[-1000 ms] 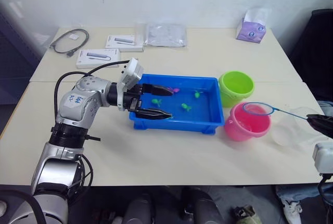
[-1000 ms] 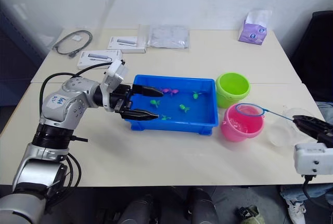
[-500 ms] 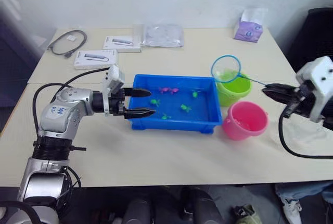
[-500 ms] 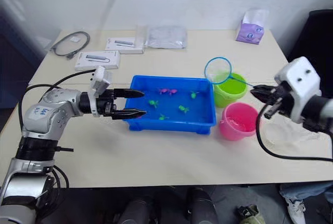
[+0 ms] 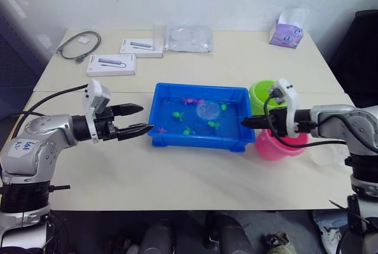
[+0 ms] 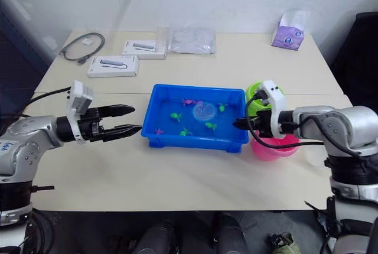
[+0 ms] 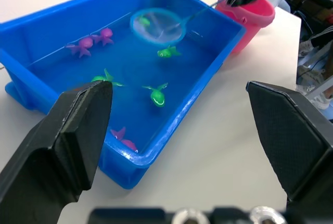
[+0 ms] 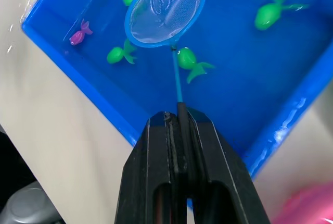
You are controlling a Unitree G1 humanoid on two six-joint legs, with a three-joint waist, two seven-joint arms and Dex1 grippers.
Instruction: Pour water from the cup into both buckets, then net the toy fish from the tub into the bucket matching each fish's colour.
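The blue tub (image 5: 199, 143) sits mid-table with several pink and green toy fish (image 8: 190, 60) in its water. My right gripper (image 5: 244, 122) is shut on the thin handle of the net (image 8: 165, 9), reaching over the tub's right rim. The blue hoop lies low over the tub's middle, with a green fish (image 7: 169, 52) just beside it. Behind my right gripper stands the lime green bucket (image 5: 260, 91), and the pink bucket (image 5: 276, 146) is under it. My left gripper (image 5: 146, 118) hangs open just left of the tub, holding nothing. The clear cup (image 6: 313, 155) stands right of the pink bucket.
At the back of the table lie two white boxes (image 5: 111, 64), a coiled grey cable (image 5: 78, 45), a clear plastic bag (image 5: 188, 38) and a purple tissue pack (image 5: 285, 32). Bare tabletop runs along the front edge.
My right arm has swung the net from over the green bucket down into the tub. The left gripper has drawn back leftward off the tub's corner.
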